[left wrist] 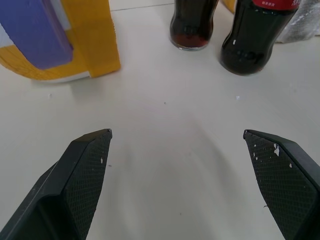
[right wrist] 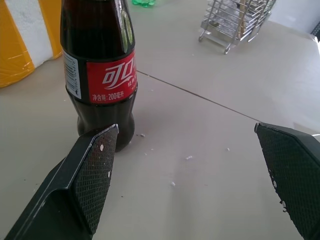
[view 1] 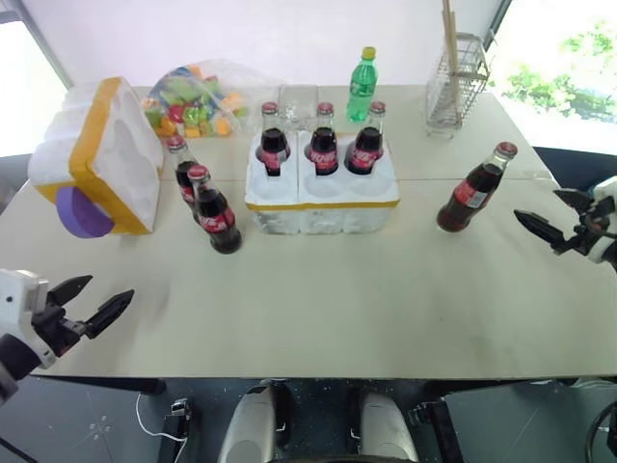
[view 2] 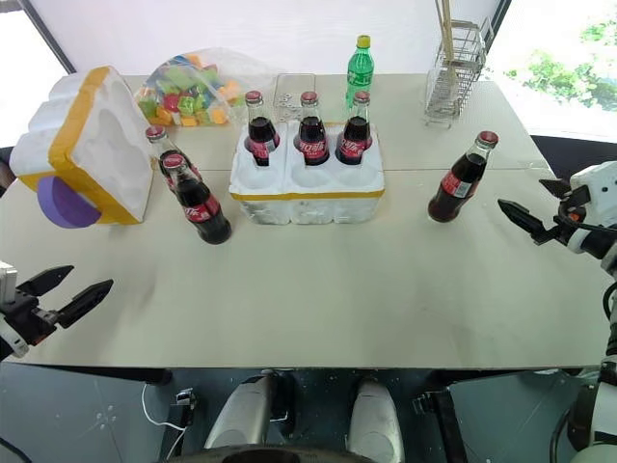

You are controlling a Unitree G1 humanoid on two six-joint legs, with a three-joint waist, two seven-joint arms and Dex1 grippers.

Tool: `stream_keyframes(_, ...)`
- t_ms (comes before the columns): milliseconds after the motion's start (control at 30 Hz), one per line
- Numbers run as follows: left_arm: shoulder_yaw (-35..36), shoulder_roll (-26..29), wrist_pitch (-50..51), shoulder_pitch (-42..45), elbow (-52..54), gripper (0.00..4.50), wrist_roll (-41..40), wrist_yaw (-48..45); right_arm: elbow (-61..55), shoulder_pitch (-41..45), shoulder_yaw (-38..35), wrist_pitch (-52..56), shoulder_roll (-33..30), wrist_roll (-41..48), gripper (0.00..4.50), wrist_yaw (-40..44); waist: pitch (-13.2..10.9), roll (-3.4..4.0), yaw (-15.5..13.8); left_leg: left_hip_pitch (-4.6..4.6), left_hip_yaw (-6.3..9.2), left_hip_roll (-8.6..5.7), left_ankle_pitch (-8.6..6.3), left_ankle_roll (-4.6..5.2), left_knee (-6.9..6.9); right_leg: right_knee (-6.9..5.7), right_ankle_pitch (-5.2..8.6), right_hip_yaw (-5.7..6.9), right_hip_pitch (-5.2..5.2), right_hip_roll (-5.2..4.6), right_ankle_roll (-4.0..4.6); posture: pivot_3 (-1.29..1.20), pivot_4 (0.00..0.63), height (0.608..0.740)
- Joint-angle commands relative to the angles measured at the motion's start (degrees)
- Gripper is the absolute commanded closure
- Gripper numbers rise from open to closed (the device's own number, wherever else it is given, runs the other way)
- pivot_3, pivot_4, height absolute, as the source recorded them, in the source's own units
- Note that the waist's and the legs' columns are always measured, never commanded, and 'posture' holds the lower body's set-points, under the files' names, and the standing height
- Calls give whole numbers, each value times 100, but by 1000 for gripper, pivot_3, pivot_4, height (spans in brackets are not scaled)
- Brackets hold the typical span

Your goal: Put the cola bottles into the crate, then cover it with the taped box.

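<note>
Bare desk (view 1: 366, 299) spans the lower half of the frame. Left of centre, two cola bottles (view 1: 214, 207) stand between the taped box (view 1: 101, 154) and the crate (view 1: 321, 198), narrowing that gap.

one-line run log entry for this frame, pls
crate: three cola bottles in back wells | two bottles left of crate, one right | taped box far left, tilted | left gripper open, empty | right gripper open, empty

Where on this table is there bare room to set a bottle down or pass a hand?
Free: the table's wide near strip between both open grippers, and the patch between crate and lone right bottle. Crowded: the two bottles wedged between taped box and crate; the back edge with toy bag, green bottle, wire rack.
</note>
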State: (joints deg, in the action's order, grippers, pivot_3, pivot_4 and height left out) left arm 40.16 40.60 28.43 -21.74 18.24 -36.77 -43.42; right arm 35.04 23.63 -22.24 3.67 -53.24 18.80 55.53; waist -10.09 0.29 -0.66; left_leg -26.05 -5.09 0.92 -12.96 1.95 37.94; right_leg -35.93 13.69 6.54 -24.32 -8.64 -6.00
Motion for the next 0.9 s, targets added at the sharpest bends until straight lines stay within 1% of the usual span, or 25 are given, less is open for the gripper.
stream_keyframes(33,50,12,-209,-61,111,105,160,-27,-213,-19,-124,7,-26,88,0,-65,0,0,3,0,0,0,0,0,0,0,0,0,0,0,0,0,150,736)
stream_keyframes(400,0,5,-132,83,38,105,164,32,-304,-132,-87,162,15,111,0,-72,0,0,2,0,-1,0,0,1,0,0,0,0,0,1,0,0,150,736)
stream_keyframes(500,-4,34,11,275,82,105,-37,13,-460,-187,-117,366,-100,204,0,111,0,0,-7,0,0,0,1,1,0,-1,0,1,1,2,0,0,150,736)
stream_keyframes(600,15,45,214,442,219,105,-285,9,-1073,-378,-302,1018,-351,538,0,394,-1,1,-4,-1,-1,0,4,7,1,-3,-1,0,13,0,-1,0,150,736)
stream_keyframes(700,-98,171,459,659,372,105,-570,-111,-1958,-777,-598,1980,-766,1136,0,965,-3,6,-14,-3,-2,0,7,12,1,-6,-1,-1,21,0,-2,0,150,736)
stream_keyframes(800,-512,314,490,1089,402,105,-551,-187,-3026,-1343,-1056,2816,-1141,1748,0,1481,-3,8,-26,-3,4,0,6,11,1,-8,-1,1,23,1,-1,0,150,736)
stream_keyframes(900,-998,355,525,1679,374,105,-539,-168,-3894,-1736,-1581,3587,-1354,2316,0,1741,-2,2,-19,-1,5,1,0,1,1,-3,-1,1,23,2,-1,0,150,736)
